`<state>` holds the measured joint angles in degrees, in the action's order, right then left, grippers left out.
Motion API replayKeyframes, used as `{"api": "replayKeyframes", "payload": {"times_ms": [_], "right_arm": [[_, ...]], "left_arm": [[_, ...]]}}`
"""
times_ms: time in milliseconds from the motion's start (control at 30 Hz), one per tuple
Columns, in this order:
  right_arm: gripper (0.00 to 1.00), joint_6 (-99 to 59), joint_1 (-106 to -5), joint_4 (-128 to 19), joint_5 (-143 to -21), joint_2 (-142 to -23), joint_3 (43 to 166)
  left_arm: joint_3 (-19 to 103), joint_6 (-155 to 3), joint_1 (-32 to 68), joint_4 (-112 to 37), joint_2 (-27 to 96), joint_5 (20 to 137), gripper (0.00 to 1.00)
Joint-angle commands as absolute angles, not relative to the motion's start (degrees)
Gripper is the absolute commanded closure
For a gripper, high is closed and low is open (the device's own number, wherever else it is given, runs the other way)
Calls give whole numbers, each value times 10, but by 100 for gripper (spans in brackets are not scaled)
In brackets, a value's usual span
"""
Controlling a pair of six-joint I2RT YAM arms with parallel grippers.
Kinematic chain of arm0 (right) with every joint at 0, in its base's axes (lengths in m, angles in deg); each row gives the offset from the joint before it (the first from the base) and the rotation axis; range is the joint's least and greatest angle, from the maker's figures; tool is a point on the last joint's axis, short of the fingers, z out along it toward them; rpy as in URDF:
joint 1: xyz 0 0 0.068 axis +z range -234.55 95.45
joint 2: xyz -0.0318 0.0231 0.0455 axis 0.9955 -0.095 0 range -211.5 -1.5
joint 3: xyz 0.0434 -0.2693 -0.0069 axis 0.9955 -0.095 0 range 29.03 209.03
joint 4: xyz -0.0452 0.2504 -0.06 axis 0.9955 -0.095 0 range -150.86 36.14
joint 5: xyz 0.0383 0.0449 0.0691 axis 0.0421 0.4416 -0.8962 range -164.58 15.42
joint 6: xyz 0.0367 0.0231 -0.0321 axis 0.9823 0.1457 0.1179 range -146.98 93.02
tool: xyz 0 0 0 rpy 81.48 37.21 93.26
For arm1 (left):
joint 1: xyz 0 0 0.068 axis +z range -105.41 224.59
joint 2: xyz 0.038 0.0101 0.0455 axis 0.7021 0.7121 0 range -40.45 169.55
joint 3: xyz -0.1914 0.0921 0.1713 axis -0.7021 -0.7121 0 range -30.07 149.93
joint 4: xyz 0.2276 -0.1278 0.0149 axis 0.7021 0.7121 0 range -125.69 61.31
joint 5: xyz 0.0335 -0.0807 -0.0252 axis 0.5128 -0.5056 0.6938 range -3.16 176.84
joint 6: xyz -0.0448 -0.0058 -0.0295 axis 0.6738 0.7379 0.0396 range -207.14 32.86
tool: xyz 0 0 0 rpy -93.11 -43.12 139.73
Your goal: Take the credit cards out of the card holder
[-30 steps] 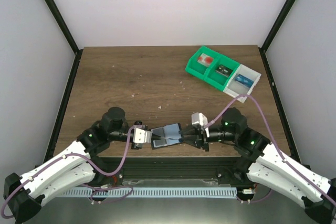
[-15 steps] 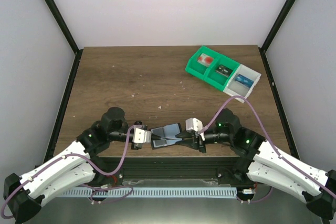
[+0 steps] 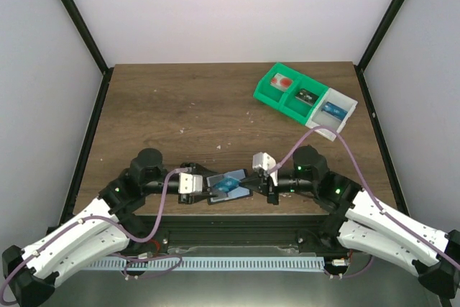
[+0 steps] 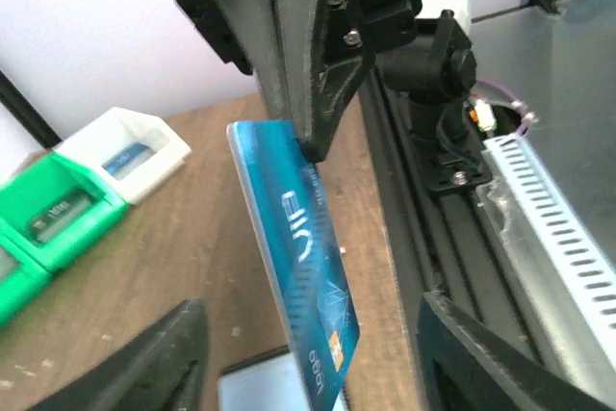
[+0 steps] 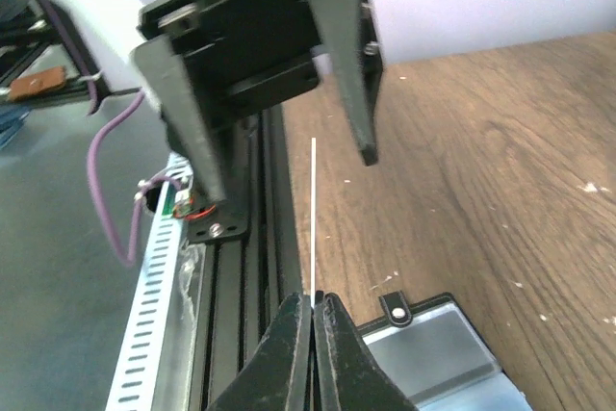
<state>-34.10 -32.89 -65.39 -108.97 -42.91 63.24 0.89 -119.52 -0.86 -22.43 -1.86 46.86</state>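
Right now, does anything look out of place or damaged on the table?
Nothing is spilled or damaged. Only the blue card is off the table: the right gripper pinches one edge, holding it tilted over the card holder, between the fingers of the open left gripper.

From above and behind the arms, we look down on the whole table. At the left wrist we face the right pincer at close range; at the right wrist we face back at the left pincer. All three views share the blue card.
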Motion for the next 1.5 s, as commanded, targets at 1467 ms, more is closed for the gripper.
{"api": "replayKeyframes", "payload": {"times_ms": [1467], "right_arm": [[100,115,-970,-557,-953,-738,781]], "left_arm": [[25,-750,38,-210,-9,791,0]]}}
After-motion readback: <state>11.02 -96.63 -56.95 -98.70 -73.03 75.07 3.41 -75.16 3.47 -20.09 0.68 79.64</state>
